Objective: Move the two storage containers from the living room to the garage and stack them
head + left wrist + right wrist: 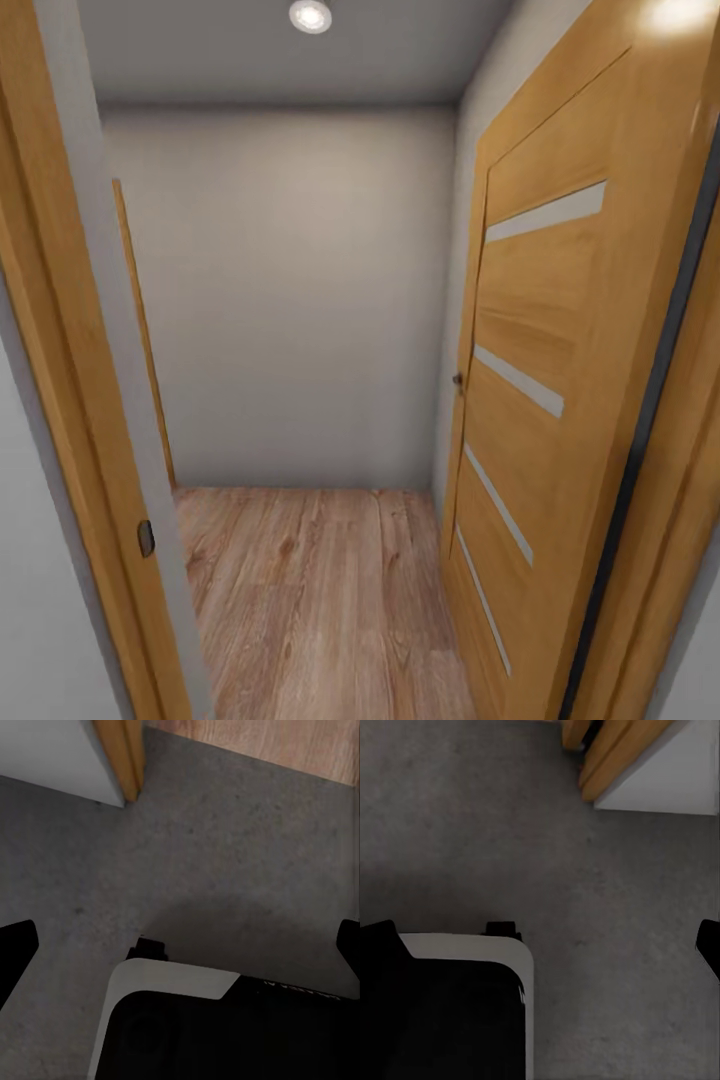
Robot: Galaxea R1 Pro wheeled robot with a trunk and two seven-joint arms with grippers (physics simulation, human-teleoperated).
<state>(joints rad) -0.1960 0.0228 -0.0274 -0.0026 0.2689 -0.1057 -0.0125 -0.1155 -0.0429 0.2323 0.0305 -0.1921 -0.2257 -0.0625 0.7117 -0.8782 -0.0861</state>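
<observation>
The two storage containers are out of view. In the left wrist view my left gripper hangs open over rough dark grey concrete floor, one dark fingertip at each side and nothing between them. My right gripper is likewise open above the same concrete floor, empty. My white and black base lies under both grippers. The head view looks through a doorway into a small room with a light wood plank floor.
A wooden door frame stands close on the left and an open wooden door with pale stripes on the right. A plain grey wall closes the room ahead. Frame posts stand at the threshold ahead of my base.
</observation>
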